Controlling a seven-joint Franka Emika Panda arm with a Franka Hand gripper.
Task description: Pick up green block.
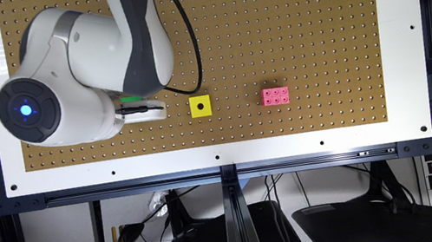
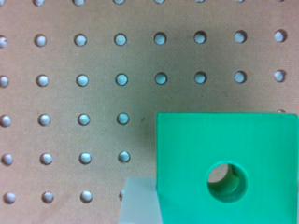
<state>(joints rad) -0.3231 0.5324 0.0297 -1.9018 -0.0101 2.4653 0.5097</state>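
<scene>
The bench has a white border and carries a brown pegboard with regular rows of small holes. Below its edge there are dark cables, black chair backs and some coloured blocks at the exterior view's right. The white arm hangs over the exterior view's left part of the board, with the claw under it. In the wrist view one pale finger touches the side of the green block; the other finger is out of the picture, so I cannot tell how far the claw is apart. The block is a cube with no long axis; its face with the round hole looks toward the wrist camera. A yellow cube lies near, a pink brick further.
</scene>
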